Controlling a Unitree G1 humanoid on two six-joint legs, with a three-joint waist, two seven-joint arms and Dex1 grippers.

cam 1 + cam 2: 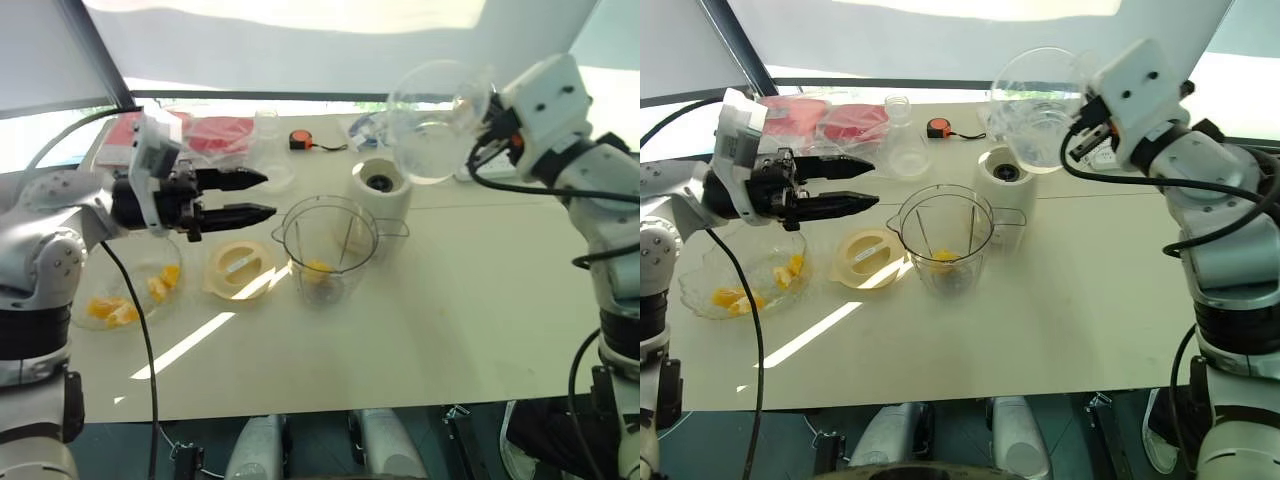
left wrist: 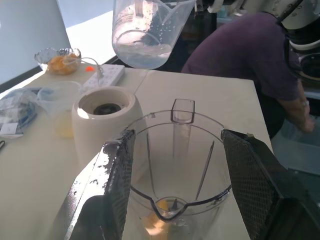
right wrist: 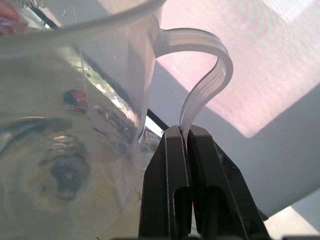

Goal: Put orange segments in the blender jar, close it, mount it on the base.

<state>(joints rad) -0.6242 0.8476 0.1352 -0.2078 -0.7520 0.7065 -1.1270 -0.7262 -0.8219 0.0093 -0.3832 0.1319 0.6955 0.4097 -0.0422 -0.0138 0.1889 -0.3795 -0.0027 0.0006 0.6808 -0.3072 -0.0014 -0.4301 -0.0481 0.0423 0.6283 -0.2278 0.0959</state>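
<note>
several orange segments (image 1: 110, 310) lay in a glass bowl (image 1: 700, 278) near the left end of the table (image 1: 460, 300). above the bowl's far side we saw our left gripper (image 1: 268, 194) hovering, its two fingers spread apart and empty, pointing toward the blender jar (image 1: 325, 235). between bowl and jar a pale yellow lid (image 1: 240, 268) rested flat on the table. the jar stood upright and uncovered on the table, with an orange piece (image 1: 318, 268) at its bottom. just behind it sat the white blender base (image 1: 381, 190). our right gripper (image 3: 183, 132) was clenched on the handle (image 3: 210, 75) of a clear measuring jug (image 1: 435, 120), held tilted in the air above the base.
</note>
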